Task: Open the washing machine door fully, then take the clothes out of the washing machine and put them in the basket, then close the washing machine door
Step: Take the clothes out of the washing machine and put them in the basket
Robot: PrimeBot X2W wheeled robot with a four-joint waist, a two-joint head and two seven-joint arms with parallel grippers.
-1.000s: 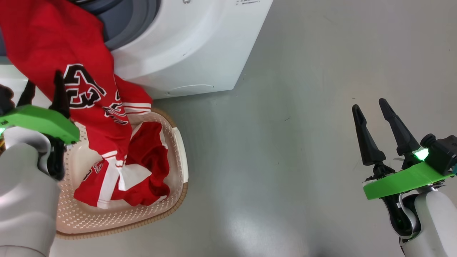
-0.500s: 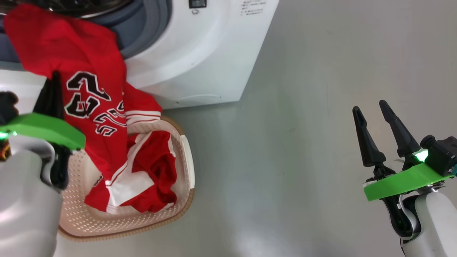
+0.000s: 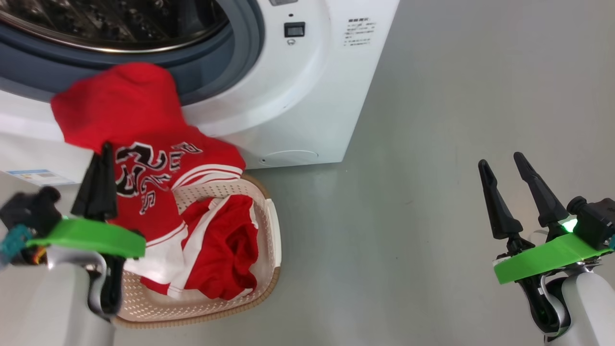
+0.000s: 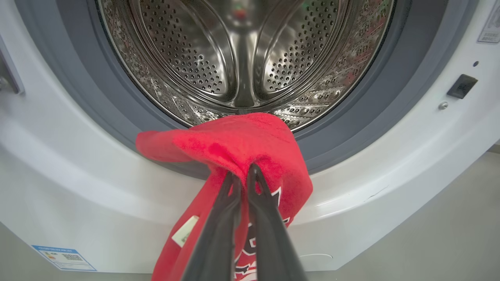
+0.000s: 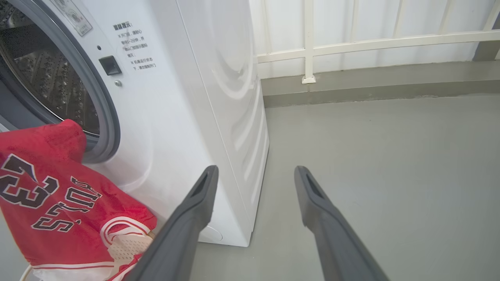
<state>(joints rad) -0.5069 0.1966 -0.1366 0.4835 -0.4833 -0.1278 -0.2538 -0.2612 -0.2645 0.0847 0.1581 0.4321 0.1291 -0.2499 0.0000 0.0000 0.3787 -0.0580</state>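
The washing machine (image 3: 307, 96) stands open, its steel drum (image 4: 242, 58) bare inside. The door is out of view. My left gripper (image 4: 242, 173) is shut on a red jersey (image 3: 144, 144) with black lettering. I hold it in front of the grey gasket (image 4: 343, 128), and its lower part hangs into the cream basket (image 3: 271, 230) on the floor below. A second red and white garment (image 3: 226, 254) lies in that basket. My right gripper (image 3: 499, 161) stands open over the floor far to the right, holding nothing.
Grey floor (image 3: 408, 216) stretches right of the machine and basket. A white railing and wall (image 5: 371, 39) run behind it. A blue energy sticker (image 4: 62, 257) sits low on the machine's front. The round service flap (image 3: 290, 156) is just above the basket.
The head camera has shifted, so more of the drum shows. The jersey has come out of the drum mouth and hangs lower over the basket. The right gripper has moved a little.
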